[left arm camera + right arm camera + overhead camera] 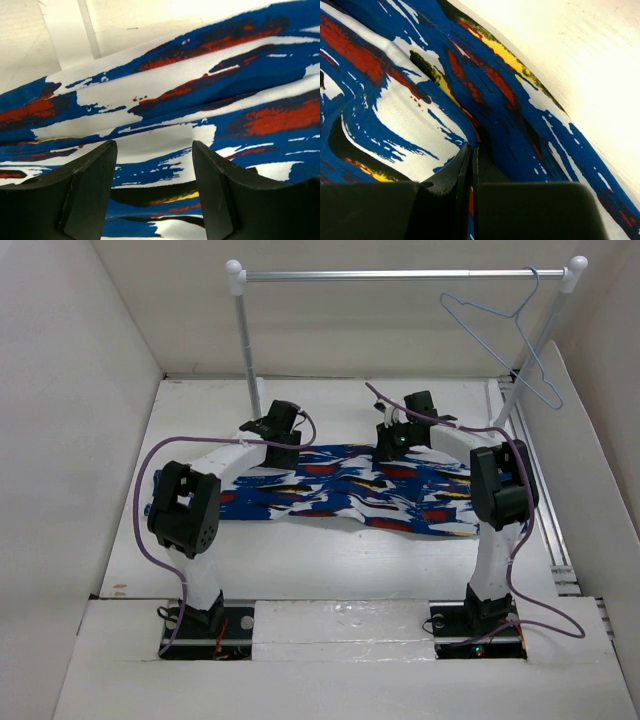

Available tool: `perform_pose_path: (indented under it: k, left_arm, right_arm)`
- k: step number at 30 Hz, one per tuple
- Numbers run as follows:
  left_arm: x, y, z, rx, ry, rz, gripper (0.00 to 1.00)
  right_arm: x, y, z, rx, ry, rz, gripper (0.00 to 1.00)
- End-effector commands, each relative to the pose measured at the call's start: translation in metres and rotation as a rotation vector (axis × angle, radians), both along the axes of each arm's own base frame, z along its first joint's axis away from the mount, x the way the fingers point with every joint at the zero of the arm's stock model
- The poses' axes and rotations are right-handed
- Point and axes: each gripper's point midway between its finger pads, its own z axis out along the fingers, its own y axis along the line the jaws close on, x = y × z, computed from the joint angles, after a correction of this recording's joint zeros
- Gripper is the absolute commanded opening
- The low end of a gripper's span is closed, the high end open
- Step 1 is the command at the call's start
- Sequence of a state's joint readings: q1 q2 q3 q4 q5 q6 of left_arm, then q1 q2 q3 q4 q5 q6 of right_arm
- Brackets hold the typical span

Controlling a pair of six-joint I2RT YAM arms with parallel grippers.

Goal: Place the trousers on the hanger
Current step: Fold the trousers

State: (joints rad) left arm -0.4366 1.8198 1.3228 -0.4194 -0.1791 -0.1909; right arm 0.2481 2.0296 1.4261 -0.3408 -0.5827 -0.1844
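Trousers (350, 485): spread flat on the surface (330, 560). Their long axis runs left to right between the two arms, and their far edge lies under both grippers.
Hanger (520, 335): hooked on the rail (400, 275) at its far right end. It is up off the surface and well apart from the cloth.
Right gripper (471, 150): closed at the far edge of the trousers, right of their middle. A ridge of cloth runs up into the tips, so it appears to pinch a fold.
Left gripper (152, 150): open, fingers apart, low over the print left of the middle. Cloth shows between the fingers but none is clamped. I cannot tell whether the tips touch it.
Key relation: the hanger lies beyond, above and to the right of the trousers, so the right arm is nearer to it.
Judgement: the garment is not yet on the hanger. The long axis probably has to be lifted and threaded over the hanger's bar, and a one-sided grip could let the cloth sag or slip.
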Motion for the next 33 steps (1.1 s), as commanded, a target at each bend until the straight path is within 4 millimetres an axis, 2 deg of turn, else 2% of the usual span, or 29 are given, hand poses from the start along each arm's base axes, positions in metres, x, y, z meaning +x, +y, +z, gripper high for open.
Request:
perform_pose_path:
  k: [1, 3, 11, 13, 14, 15, 17, 18, 26, 30, 31, 33]
  left_arm:
    - [0.019, -0.008, 0.018, -0.040, -0.082, 0.003, 0.56]
    - [0.020, -0.012, 0.010, -0.044, -0.057, -0.015, 0.54]
    - [0.022, -0.016, -0.013, -0.010, 0.023, -0.055, 0.57]
    - [0.021, -0.012, -0.019, -0.008, 0.039, -0.050, 0.51]
    - [0.019, -0.011, -0.020, -0.006, 0.043, -0.050, 0.47]
    - [0.019, -0.011, -0.018, -0.008, 0.039, -0.047, 0.27]
    - [0.016, -0.010, -0.018, -0.013, 0.035, -0.044, 0.12]
    - [0.017, -0.010, -0.012, -0.018, 0.022, -0.042, 0.01]
    - [0.012, 0.002, 0.004, 0.004, -0.016, 0.015, 0.00]
    - [0.011, 0.011, 0.004, 0.023, -0.010, 0.039, 0.30]
    - [0.010, 0.010, 0.002, 0.019, -0.006, 0.038, 0.34]
    - [0.011, 0.009, 0.005, 0.008, -0.014, 0.041, 0.35]
  right_arm:
    - [0.015, 0.009, 0.033, 0.029, -0.126, 0.023, 0.00]
    - [0.013, 0.009, 0.034, 0.028, -0.125, 0.024, 0.00]
    - [0.011, 0.008, 0.038, 0.029, -0.124, 0.026, 0.00]
    - [0.010, 0.008, 0.038, 0.029, -0.123, 0.027, 0.00]
    - [0.010, 0.008, 0.039, 0.031, -0.122, 0.028, 0.00]
    - [0.010, 0.008, 0.039, 0.029, -0.124, 0.028, 0.00]
    - [0.009, 0.008, 0.038, 0.027, -0.119, 0.027, 0.00]
    - [0.008, 0.007, 0.036, 0.025, -0.116, 0.028, 0.00]
    - [0.009, 0.003, 0.033, 0.020, -0.099, 0.017, 0.00]
    - [0.008, 0.003, 0.032, 0.017, -0.093, 0.024, 0.02]
    - [0.008, 0.003, 0.032, 0.016, -0.094, 0.025, 0.02]
    - [0.007, 0.002, 0.031, 0.013, -0.092, 0.026, 0.07]
